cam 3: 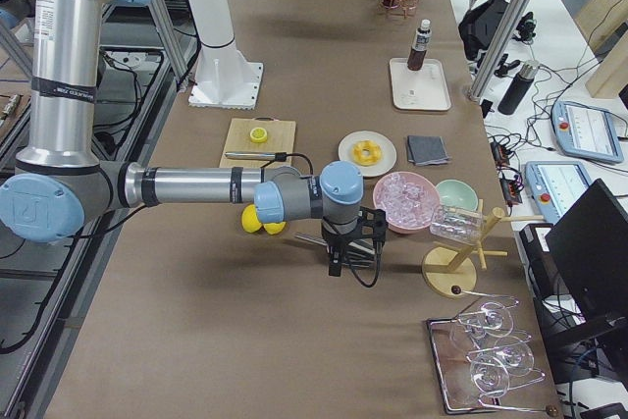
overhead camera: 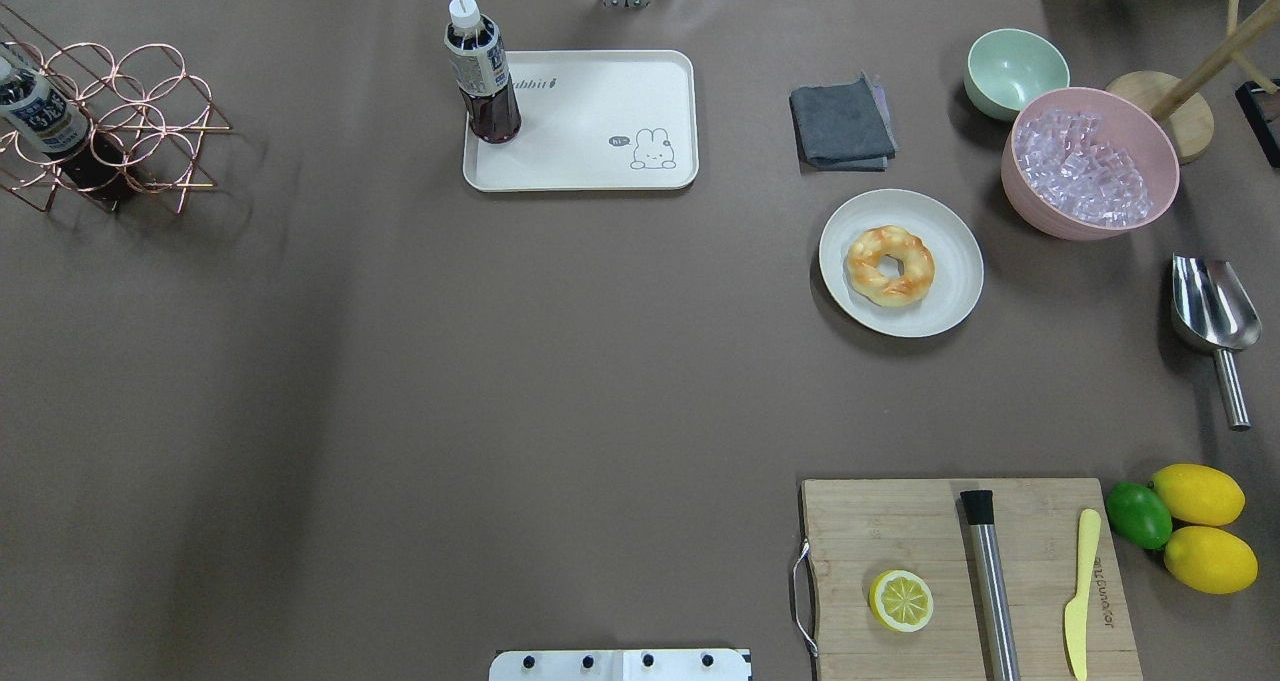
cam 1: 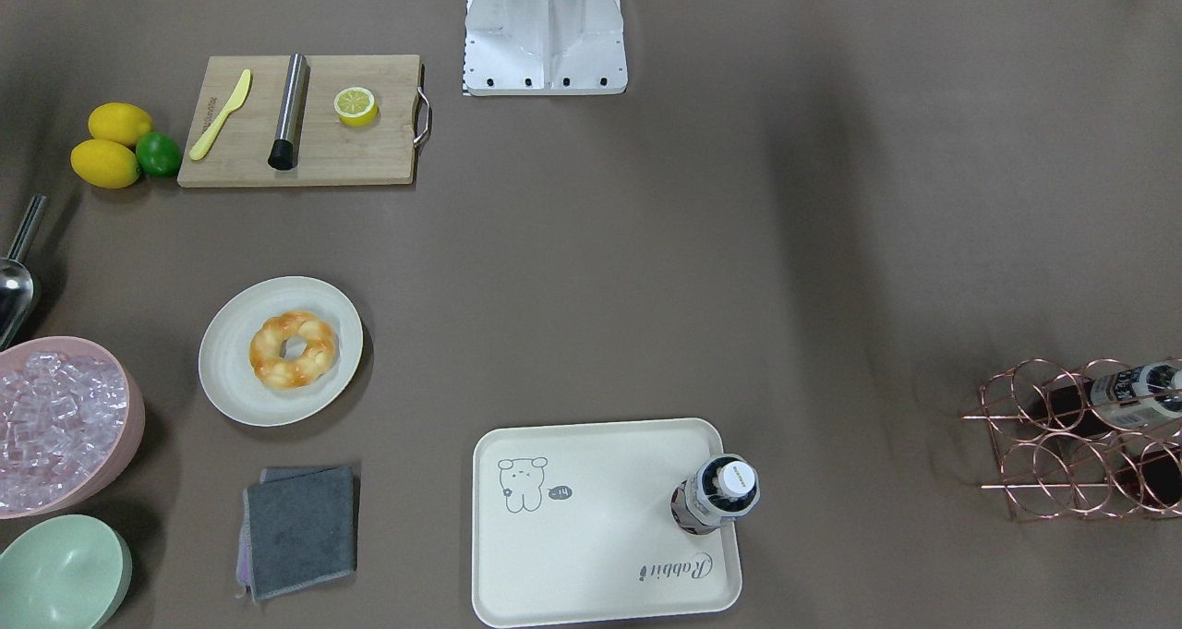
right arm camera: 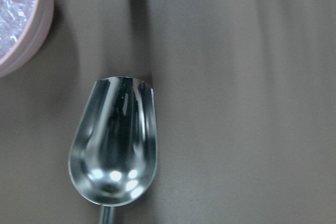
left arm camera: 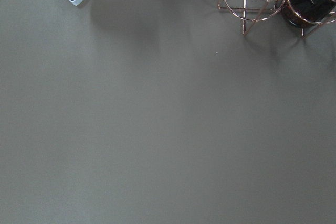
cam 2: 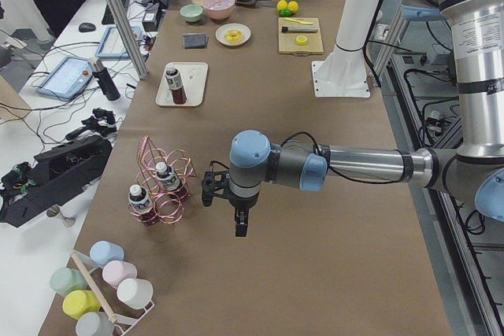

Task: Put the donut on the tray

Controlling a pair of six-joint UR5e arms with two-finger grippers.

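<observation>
The donut (cam 1: 294, 349), a golden braided ring, lies on a round off-white plate (cam 1: 229, 370); it also shows in the overhead view (overhead camera: 890, 265). The cream tray (cam 1: 600, 527) with the cartoon drawing sits apart from it on the far side of the table from the robot (overhead camera: 590, 111). My left gripper (cam 2: 240, 224) shows only in the exterior left view, hanging above the table near the copper rack. My right gripper (cam 3: 336, 264) shows only in the exterior right view, above a metal scoop. I cannot tell whether either is open or shut.
A dark bottle (cam 1: 725, 492) stands on one corner of the tray. A grey cloth (cam 1: 300, 529), a pink ice bowl (cam 1: 55, 426) and a green bowl (cam 1: 60, 574) lie near the plate. A cutting board (cam 1: 369, 149), the metal scoop (right arm camera: 114, 145) and the copper rack (cam 1: 1080, 440) are also on the table.
</observation>
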